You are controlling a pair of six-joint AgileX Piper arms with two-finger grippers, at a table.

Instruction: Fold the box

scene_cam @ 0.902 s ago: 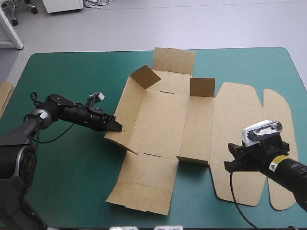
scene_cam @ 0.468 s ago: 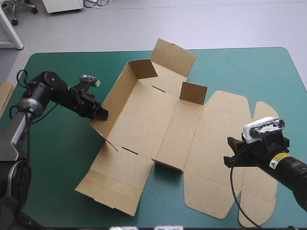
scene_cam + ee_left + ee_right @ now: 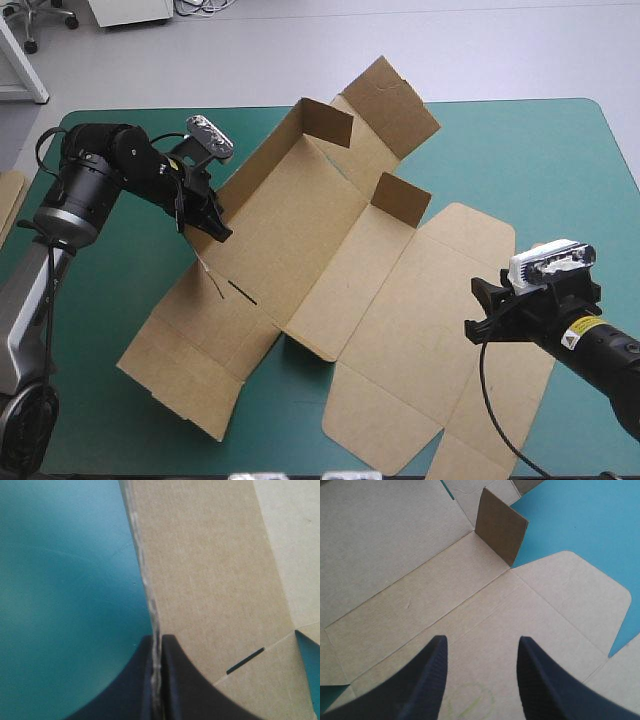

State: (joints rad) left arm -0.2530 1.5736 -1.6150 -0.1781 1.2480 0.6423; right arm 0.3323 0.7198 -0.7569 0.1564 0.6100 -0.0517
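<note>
**Left gripper pinches the box's side wall; right gripper hovers open over the lid**

At the table's left edge lies a strip of spare board [image 3: 7,195], apart from the work. Next to the right, the left gripper [image 3: 218,232] has its 2 black fingers clenched on the side wall [image 3: 200,560] of the box [image 3: 300,230]. The left wrist view shows the wall edge-on between the fingers, with only the thickness of the board parting them. That wall stands raised. The box's base is tilted, its left side lifted off the teal-green cover [image 3: 520,150], just to the right of the fingers.

The box is still mostly an open sheet. Its long axis runs on a slant from the table's near-left corner toward the far edge at the middle, where 2 end flaps tilt up. Farther right, 1 small flap [image 3: 400,197] stands upright at the inner fold, and the broad lid panel [image 3: 450,300] spreads flat toward the near-right corner.

The right gripper [image 3: 478,322] hangs above that panel with its fingers released and well apart, grasping nothing. The small flap lies ahead of it.

The coming move seems to turn on the held wall. The base lies to the right of the left fingers, so the wall would likely fold that way. The left arm is plainly nearer to it. The right arm is nearer the small flap and the opposite wall, which still lies flat.
</note>
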